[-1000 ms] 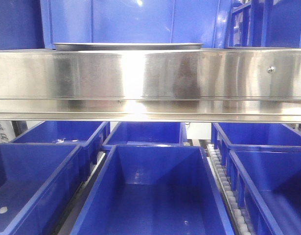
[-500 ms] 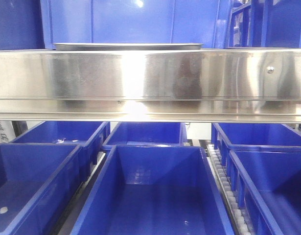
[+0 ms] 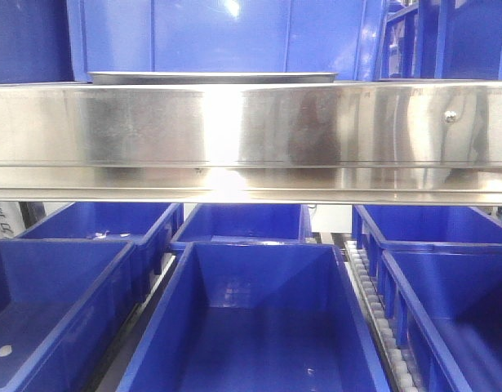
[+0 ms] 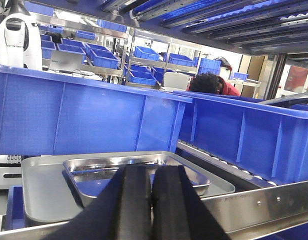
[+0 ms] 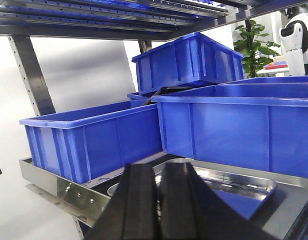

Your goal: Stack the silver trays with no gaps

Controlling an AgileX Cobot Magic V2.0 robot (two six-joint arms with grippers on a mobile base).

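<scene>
Two silver trays lie nested on the shelf. In the left wrist view a small shiny tray [image 4: 93, 167] sits inside a larger matte tray [image 4: 41, 187]. My left gripper [image 4: 151, 170] is shut, its black fingers [image 4: 133, 200] reaching over the small tray's near rim with nothing seen between them. In the right wrist view the same small tray [image 5: 229, 182] rests in the large tray [image 5: 294, 205], and my right gripper [image 5: 159, 167] is shut above its near edge. The front view shows only a tray rim [image 3: 214, 77] above the rail; both grippers are hidden there.
A broad polished shelf rail [image 3: 251, 131] fronts the trays. Blue bins stand right behind the trays [image 4: 83, 115] [image 5: 239, 120] and beside them [image 5: 93, 140]. Lower bins [image 3: 259, 318] fill the level below. A perforated upright post [image 5: 31, 75] stands at the left.
</scene>
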